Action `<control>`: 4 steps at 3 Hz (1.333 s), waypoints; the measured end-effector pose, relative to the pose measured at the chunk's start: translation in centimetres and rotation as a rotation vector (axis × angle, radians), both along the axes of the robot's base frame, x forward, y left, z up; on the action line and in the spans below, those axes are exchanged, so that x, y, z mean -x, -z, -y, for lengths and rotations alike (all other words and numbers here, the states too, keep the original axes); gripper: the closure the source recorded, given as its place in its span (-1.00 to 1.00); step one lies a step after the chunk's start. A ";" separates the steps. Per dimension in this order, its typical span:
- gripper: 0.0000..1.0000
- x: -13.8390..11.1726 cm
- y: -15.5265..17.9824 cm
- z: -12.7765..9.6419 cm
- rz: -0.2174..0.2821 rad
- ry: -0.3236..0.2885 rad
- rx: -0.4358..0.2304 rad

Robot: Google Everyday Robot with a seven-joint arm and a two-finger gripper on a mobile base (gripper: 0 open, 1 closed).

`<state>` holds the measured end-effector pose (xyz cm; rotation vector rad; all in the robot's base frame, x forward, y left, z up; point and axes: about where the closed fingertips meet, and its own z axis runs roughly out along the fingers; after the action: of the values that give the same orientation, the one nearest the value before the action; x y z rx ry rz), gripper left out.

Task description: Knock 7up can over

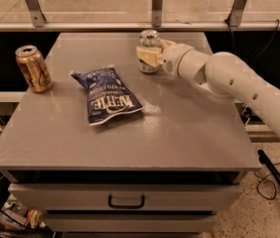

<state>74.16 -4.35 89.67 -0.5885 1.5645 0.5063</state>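
The 7up can [149,37] stands upright at the far middle of the grey table [189,133], its shiny metal top showing. My gripper [148,56] reaches in from the right on a white arm [229,81]. It grips the can's body at mid height and covers most of it. Only the can's top and bottom rim show around the gripper.
A gold can [33,68] stands upright at the table's left edge. A blue Kettle chip bag [107,96] lies flat left of centre, close to the gripper. A window ledge with metal posts runs behind the table. A drawer with a handle [126,201] is below.
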 end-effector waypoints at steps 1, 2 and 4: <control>1.00 0.0 0.0 -0.1 0.000 -0.002 0.000; 1.00 -0.2 -0.3 0.4 -0.016 -0.009 0.025; 1.00 0.3 -1.3 3.2 -0.087 0.001 0.157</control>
<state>73.85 -7.57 90.94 -0.6921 1.6980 0.4154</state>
